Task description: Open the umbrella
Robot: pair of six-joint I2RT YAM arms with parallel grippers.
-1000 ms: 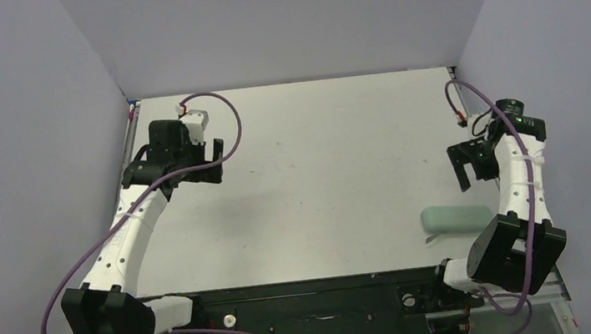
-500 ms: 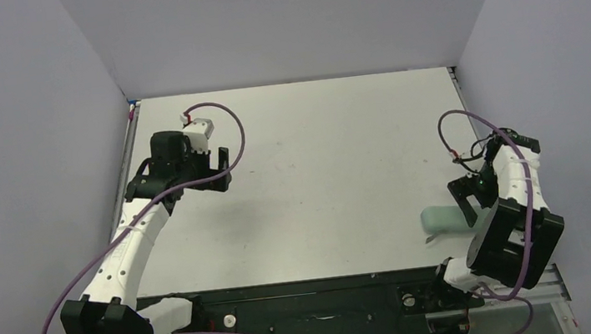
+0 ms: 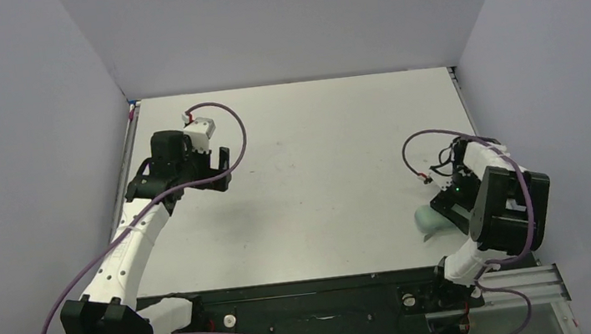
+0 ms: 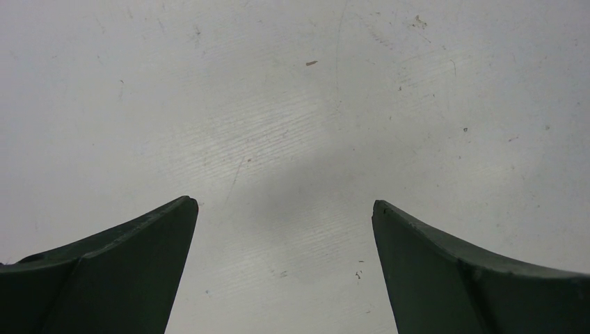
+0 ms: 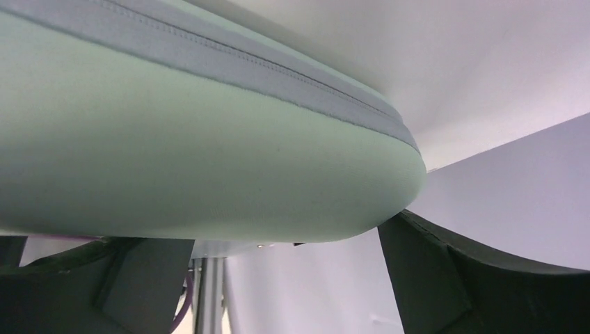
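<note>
Seen from above, the right gripper [image 3: 450, 202] sits low against the pale sleeve [image 3: 427, 220], which lies close to the near edge of the grey table [image 3: 323, 147]; a careless shove could slide it off. No umbrella shows in any view; I judge it may be inside that sleeve. The left gripper [image 3: 224, 168] hangs well apart from the sleeve, with plain walls [image 3: 283, 17] on three sides. In the left wrist view its fingers are spread wide and empty over scuffed bare surface. In the right wrist view the fingers are wide apart and grip nothing, with the sleeve's rounded end just ahead; closing here may pinch only soft fabric and slip.
</note>
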